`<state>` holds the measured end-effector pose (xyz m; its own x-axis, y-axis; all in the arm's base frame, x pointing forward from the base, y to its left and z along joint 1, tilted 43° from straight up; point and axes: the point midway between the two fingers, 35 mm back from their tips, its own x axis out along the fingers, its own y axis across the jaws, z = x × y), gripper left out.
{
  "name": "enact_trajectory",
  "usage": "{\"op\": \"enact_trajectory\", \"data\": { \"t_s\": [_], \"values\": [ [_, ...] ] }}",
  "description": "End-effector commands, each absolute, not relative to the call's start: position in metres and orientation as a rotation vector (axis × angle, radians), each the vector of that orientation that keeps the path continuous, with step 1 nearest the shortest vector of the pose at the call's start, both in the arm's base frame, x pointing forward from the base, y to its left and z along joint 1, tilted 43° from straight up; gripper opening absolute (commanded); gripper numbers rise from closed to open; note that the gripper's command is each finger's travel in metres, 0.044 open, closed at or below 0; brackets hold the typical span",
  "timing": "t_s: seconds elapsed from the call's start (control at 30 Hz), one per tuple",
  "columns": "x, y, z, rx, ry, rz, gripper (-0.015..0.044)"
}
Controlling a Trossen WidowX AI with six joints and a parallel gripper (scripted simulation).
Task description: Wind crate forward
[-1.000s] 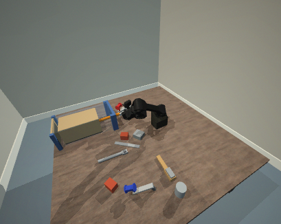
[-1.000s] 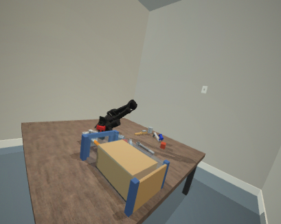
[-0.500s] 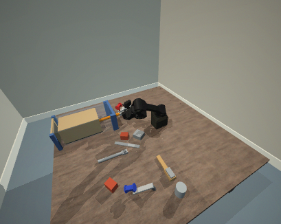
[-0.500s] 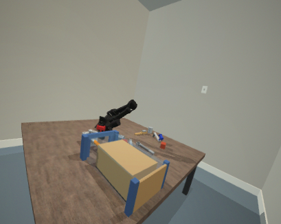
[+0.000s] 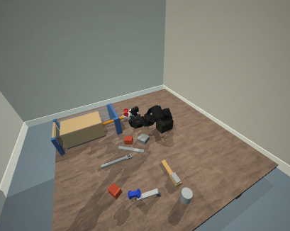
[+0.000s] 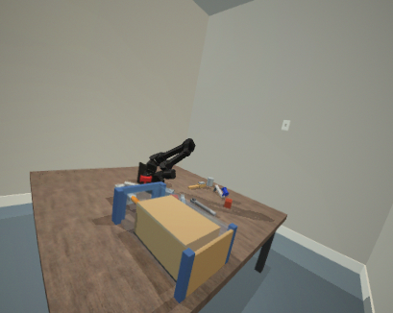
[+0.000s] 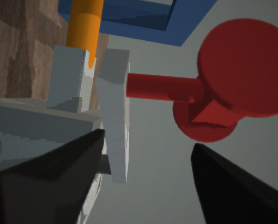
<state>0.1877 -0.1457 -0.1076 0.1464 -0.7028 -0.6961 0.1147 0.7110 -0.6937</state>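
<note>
The tan crate (image 5: pixel 81 132) (image 6: pixel 177 216) sits flat inside the cubby, with a gap between its front and the blue steel frame (image 5: pixel 115 120) (image 6: pixel 119 206) (image 7: pixel 140 35). An orange rod (image 5: pixel 113 121) (image 7: pixel 85 22) runs from it to the grey winch (image 7: pixel 37 132). A handle with a pale grey bar (image 7: pixel 115 110) and red knob (image 7: pixel 242 67) (image 5: pixel 126 113) (image 6: pixel 145 179) stands at the winch; its key end is mostly hidden. My gripper (image 7: pixel 148 143) is partly open and empty, its fingers apart behind the red knob, the bar's end near the left finger.
A red block (image 5: pixel 128 140), a grey block (image 5: pixel 143 138), a flat bar (image 5: pixel 130 149) and a wrench (image 5: pixel 115 161) lie beside the rack. Farther off are a yellow-handled tool (image 5: pixel 168 168), a blue-knobbed handle (image 5: pixel 134 194), another red block (image 5: pixel 115 190) and a grey cylinder (image 5: pixel 186 195).
</note>
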Motion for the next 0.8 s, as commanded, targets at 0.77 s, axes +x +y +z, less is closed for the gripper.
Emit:
{"op": "enact_trajectory", "data": {
  "t_s": [0.77],
  "values": [
    [0.163, -0.172, -0.008, -0.570, 1.292, -0.642, 0.0240]
  ]
}}
